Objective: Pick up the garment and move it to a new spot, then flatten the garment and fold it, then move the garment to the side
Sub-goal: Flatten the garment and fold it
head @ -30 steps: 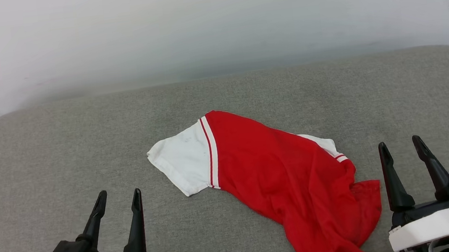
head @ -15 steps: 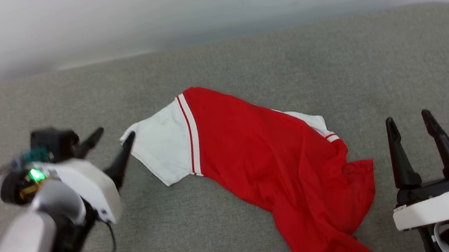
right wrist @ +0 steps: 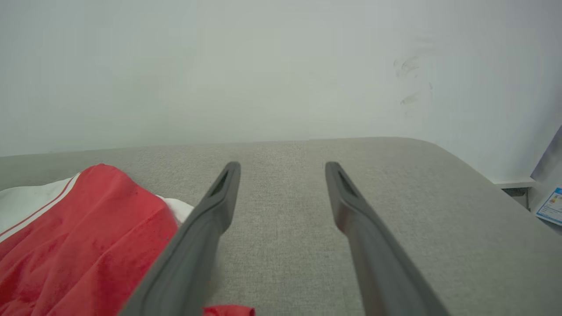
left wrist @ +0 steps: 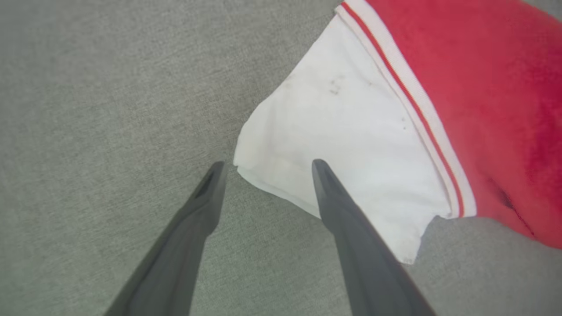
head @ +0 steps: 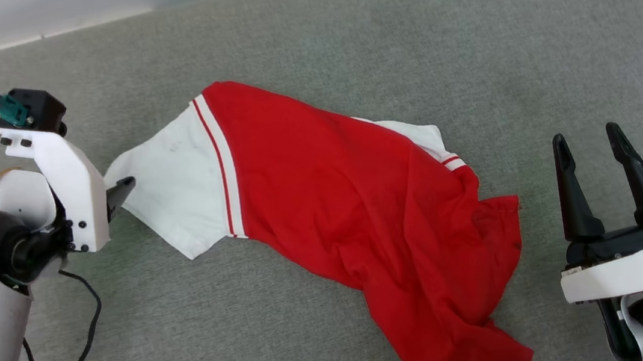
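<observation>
The garment (head: pixel 360 200) lies crumpled on the grey cushion (head: pixel 341 33), red body running toward the lower right, one white sleeve (head: pixel 177 185) spread to the left. My left gripper (head: pixel 112 192) reaches in from the left and points down at that sleeve's outer corner. In the left wrist view the left gripper (left wrist: pixel 268 164) is open, its fingers either side of the sleeve corner (left wrist: pixel 246 162), holding nothing. My right gripper (head: pixel 585 133) stands open and empty just right of the garment's red hem; the right wrist view has the right gripper (right wrist: pixel 282 166) over bare cushion, with the garment (right wrist: pixel 88 228) to its left.
A pale wall (right wrist: pixel 263 66) rises behind the cushion's far edge. The cushion's rounded right edge (right wrist: pixel 483 166) drops off, with a blue-and-white paper (right wrist: pixel 552 206) beyond it. A black cable (head: pixel 74 348) hangs from my left arm over the cushion.
The head camera has tilted down, so the whole picture shifted. My left arm has lowered from the lower left and swung forward to the white sleeve's corner. The right gripper has moved a little and sits lower.
</observation>
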### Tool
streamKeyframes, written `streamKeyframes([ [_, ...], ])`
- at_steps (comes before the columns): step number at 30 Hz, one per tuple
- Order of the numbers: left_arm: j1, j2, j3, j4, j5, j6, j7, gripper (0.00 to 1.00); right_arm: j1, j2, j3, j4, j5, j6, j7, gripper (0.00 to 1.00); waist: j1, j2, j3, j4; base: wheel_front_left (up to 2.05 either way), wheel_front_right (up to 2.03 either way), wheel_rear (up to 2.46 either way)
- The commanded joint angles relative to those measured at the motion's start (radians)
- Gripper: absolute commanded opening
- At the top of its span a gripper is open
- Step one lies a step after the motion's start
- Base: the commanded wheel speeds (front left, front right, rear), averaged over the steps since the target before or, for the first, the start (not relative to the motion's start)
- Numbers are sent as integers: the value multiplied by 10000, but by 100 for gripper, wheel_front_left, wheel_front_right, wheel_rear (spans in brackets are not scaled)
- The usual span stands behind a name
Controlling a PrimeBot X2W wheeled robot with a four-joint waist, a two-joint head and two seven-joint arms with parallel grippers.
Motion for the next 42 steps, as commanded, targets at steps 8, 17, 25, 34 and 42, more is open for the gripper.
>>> streamKeyframes([
  [8,-321,-64,-379,940,172,-20,24,100,-255,20,-71,-56,123,-7,-23,100,-2,0,589,-231,0,0,0],
  [17,-174,-305,-715,1222,-25,-31,-624,0,-262,20,-166,-32,-111,-7,-23,100,-2,0,542,193,0,0,0],
  [25,649,33,-353,781,-602,-35,-2044,0,94,18,-224,315,-323,-7,-23,100,-2,0,-639,867,0,0,0],
  [34,2873,1056,-43,-575,-1318,-36,-3148,0,434,18,-431,682,-56,-7,-23,100,-2,0,-1603,1577,0,0,0],
  [42,5540,821,-549,-2010,-1355,340,-3819,0,648,18,-370,1017,-138,-7,-23,100,-2,0,-1967,1914,0,0,0],
])
